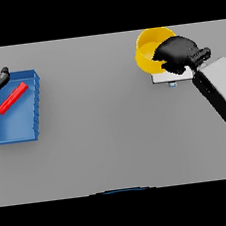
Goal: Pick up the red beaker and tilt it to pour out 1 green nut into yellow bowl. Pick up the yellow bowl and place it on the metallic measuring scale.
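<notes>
The right hand (177,54) is curling around the yellow bowl (150,50) over the measuring scale (171,77) at far right; releasing off-centre, the bowl may be sliding off

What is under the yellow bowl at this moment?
The yellow bowl is held over the metallic scale, whose front edge shows below it. The right hand grips the bowl's side and covers most of the scale top.

Bare lab-style test bench: plain grey table (112,135), a small flat metallic measuring scale (171,77), a shallow blue rectangular plastic tray (34,107); no room visible beyond.
</notes>
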### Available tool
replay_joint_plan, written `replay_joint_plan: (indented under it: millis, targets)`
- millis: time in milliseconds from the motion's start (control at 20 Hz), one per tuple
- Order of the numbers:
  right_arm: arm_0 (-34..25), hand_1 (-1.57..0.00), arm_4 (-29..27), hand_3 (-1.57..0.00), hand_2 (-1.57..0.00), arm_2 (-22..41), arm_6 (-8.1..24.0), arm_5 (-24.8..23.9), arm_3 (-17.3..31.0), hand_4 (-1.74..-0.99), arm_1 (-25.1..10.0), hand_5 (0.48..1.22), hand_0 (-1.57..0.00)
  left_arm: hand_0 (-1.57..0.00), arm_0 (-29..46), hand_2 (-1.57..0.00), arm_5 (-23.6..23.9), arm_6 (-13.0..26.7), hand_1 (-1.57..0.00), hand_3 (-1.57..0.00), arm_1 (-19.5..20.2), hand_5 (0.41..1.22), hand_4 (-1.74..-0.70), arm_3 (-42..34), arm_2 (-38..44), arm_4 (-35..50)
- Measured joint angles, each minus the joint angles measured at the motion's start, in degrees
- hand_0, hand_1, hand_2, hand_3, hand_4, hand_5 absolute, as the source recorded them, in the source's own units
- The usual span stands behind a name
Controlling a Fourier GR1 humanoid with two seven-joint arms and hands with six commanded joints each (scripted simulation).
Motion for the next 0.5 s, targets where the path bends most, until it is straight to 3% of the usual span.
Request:
replay_joint_plan:
  millis: [300,500]
  targets:
    - [-2.0,-1.57,1.3,-1.18,-1.5,-2.7,-1.3,-5.3,12.2,-1.741,1.3,1.221,-1.57,0.0,-0.1,0.0,0.0,2.9,0.0,0.0,0.6,0.779,-0.86,-1.3,0.1,0.4]
    - [-3.0,-1.57,1.9,-1.32,-1.41,-3.8,-4.5,-7.9,18.3,-1.741,1.9,1.221,-1.57,0.0,-0.6,0.0,0.2,2.8,0.0,0.0,-0.1,0.802,-0.86,0.5,-0.6,-0.6]
